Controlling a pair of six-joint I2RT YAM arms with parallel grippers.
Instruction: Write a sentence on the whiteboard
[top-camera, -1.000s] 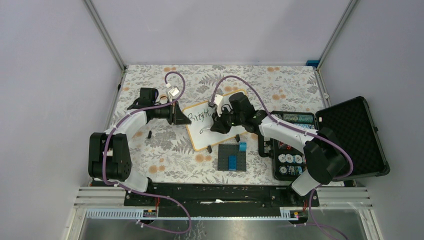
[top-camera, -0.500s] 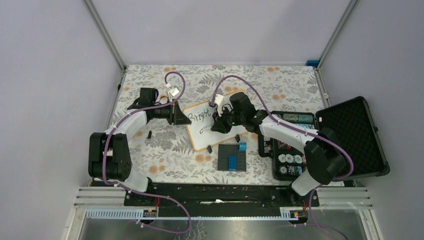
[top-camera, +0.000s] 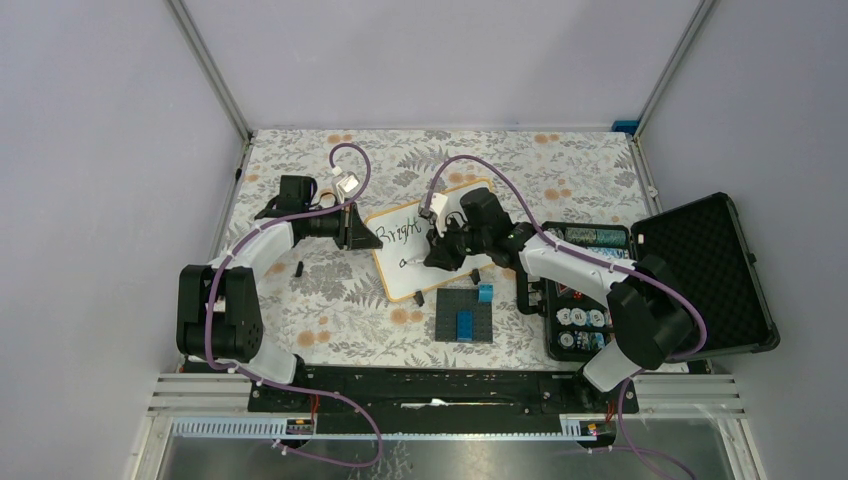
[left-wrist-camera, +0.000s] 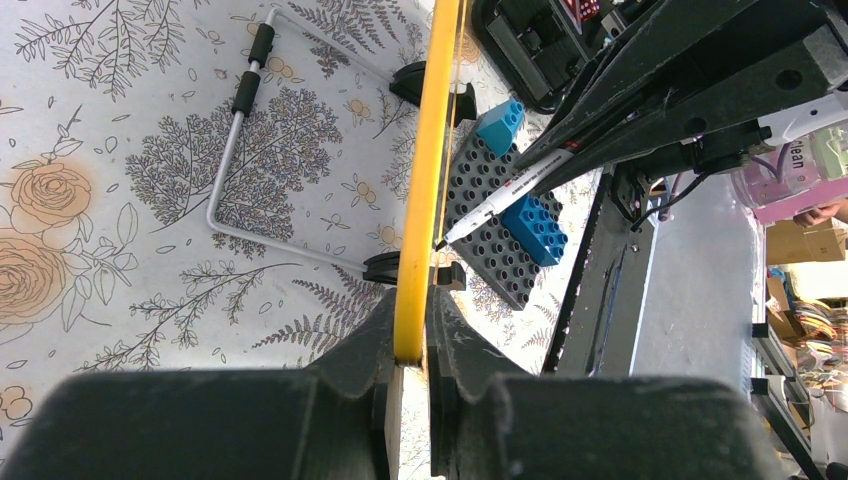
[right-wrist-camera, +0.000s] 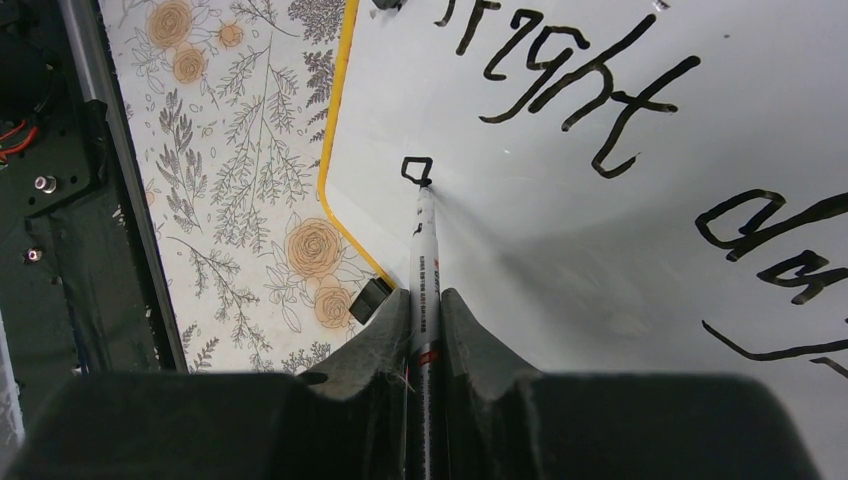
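There it was: the dark handwritten marker words (top-camera: 400, 233) on the flat white board with the thin orange-tan frame (top-camera: 402, 280) read "Bright", and the right wrist view caught "da" after it. Print on the slim grey marker barrel (right-wrist-camera: 423, 262) was too fine to read. On the right of the left wrist view, a pink object (left-wrist-camera: 790, 178) showed "ean".

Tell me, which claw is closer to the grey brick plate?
Right. The right claw, holding a marker on the whiteboard, sits just beyond the brick plate. The left claw clamps the whiteboard's left edge, farther away.

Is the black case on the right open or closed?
Open: the lid of the black case lies folded back, and chips show inside.
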